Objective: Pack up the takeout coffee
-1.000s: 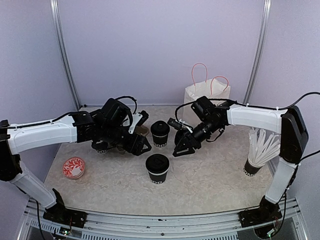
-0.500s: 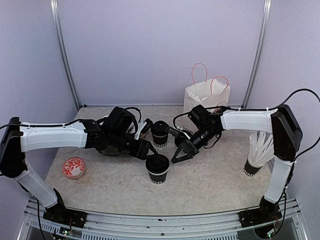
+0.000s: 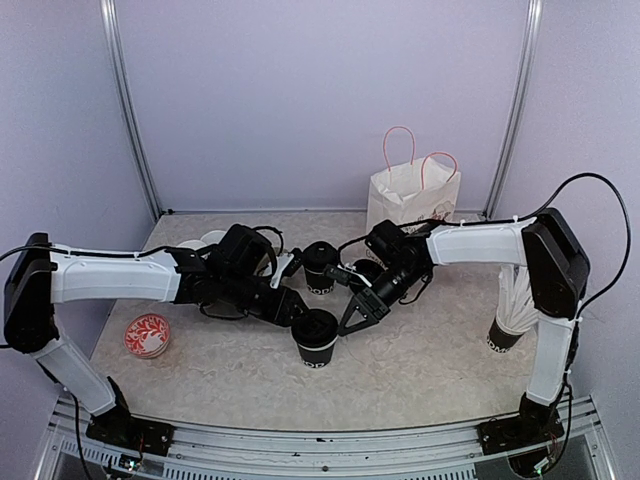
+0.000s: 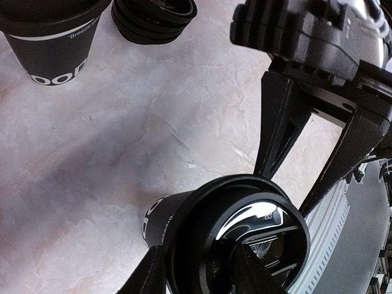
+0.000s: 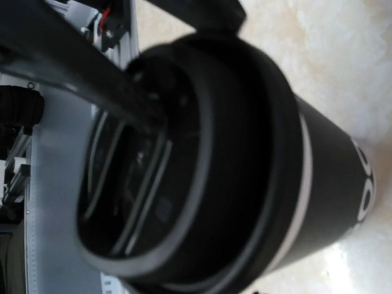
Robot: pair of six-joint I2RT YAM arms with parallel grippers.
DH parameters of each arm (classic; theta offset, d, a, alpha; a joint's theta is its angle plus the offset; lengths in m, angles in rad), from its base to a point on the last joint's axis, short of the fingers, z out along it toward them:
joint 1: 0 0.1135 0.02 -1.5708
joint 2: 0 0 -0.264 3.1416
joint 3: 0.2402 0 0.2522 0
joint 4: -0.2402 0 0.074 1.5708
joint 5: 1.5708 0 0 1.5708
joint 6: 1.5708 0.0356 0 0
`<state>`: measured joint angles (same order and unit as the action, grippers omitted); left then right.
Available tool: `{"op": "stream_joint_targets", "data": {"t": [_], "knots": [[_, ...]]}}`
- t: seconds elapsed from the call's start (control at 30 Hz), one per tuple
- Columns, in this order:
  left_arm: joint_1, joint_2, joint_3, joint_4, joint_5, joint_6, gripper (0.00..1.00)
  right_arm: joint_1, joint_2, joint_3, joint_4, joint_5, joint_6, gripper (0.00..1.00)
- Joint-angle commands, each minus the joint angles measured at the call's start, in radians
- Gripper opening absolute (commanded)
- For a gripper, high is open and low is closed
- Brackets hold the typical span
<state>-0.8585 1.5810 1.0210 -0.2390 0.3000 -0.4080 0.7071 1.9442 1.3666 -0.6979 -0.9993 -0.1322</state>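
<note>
Closing in from both sides: left gripper sits over the near rim of the near cup, jaws apart, one finger beside the cup wall and the other across the lid. Can't tell if the pads touch yet. Right gripper faces it from the right side, jaws spread in a V with the tips dropping behind the lid rim. No clamp visible there either.

Near cup stands upright on the table, lid on, front-centre. Far cup stands upright just behind it, untouched. Paper bag stands open at the back right, well apart from both cups, so nothing is packed yet.

My read: two grippers on one cup looks like one steadying while the other takes it. The bag is on the right arm's side, so the right is the likelier carrier. Low side approach suits a lidded cup that has to stay upright. Fingers of both arms are crowded at one lid, so there's a clash risk.

Versus a second ago: both grippers were already by the near cup, just a little higher. Both have since moved down closer to it. Neither cup has shifted.
</note>
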Motion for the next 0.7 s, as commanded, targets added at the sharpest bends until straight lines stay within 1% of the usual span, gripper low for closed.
{"op": "stream_joint_targets", "data": {"t": [0.0, 0.07, 0.1, 0.17, 0.23, 0.27, 0.33, 0.43, 0.53, 0.6, 0.67], "knots": [[0.004, 0.009, -0.057, 0.012, 0.023, -0.019, 0.36, 0.017, 0.038, 0.039, -0.031, -0.068, -0.004, 0.37], [0.005, 0.006, -0.068, 0.021, 0.021, -0.026, 0.35, 0.021, 0.043, 0.045, -0.034, -0.096, -0.003, 0.37], [0.006, 0.005, -0.073, 0.027, 0.021, -0.03, 0.34, 0.023, 0.046, 0.05, -0.038, -0.1, -0.001, 0.39], [0.006, 0.006, -0.08, 0.043, 0.029, -0.036, 0.33, 0.025, 0.051, 0.058, -0.041, -0.102, 0.002, 0.46], [0.004, 0.009, -0.079, 0.047, 0.033, -0.041, 0.32, 0.026, 0.057, 0.064, -0.044, -0.099, 0.007, 0.47], [0.005, 0.013, -0.077, 0.047, 0.033, -0.041, 0.32, 0.026, 0.06, 0.065, -0.043, -0.099, 0.011, 0.45], [0.0, 0.017, -0.072, 0.05, 0.031, -0.04, 0.36, 0.026, 0.067, 0.065, -0.04, -0.107, 0.021, 0.43], [-0.011, 0.019, -0.062, 0.045, 0.028, -0.033, 0.42, 0.026, 0.077, 0.063, -0.038, -0.117, 0.034, 0.43], [-0.039, 0.02, -0.046, 0.028, 0.022, -0.014, 0.48, 0.026, 0.081, 0.064, -0.036, -0.153, 0.04, 0.5], [-0.056, 0.018, -0.038, 0.011, 0.004, -0.005, 0.49, 0.026, 0.081, 0.065, -0.038, -0.183, 0.037, 0.54], [-0.061, 0.013, -0.041, 0.003, -0.004, -0.006, 0.49, 0.025, 0.077, 0.065, -0.036, -0.19, 0.04, 0.55]]}}
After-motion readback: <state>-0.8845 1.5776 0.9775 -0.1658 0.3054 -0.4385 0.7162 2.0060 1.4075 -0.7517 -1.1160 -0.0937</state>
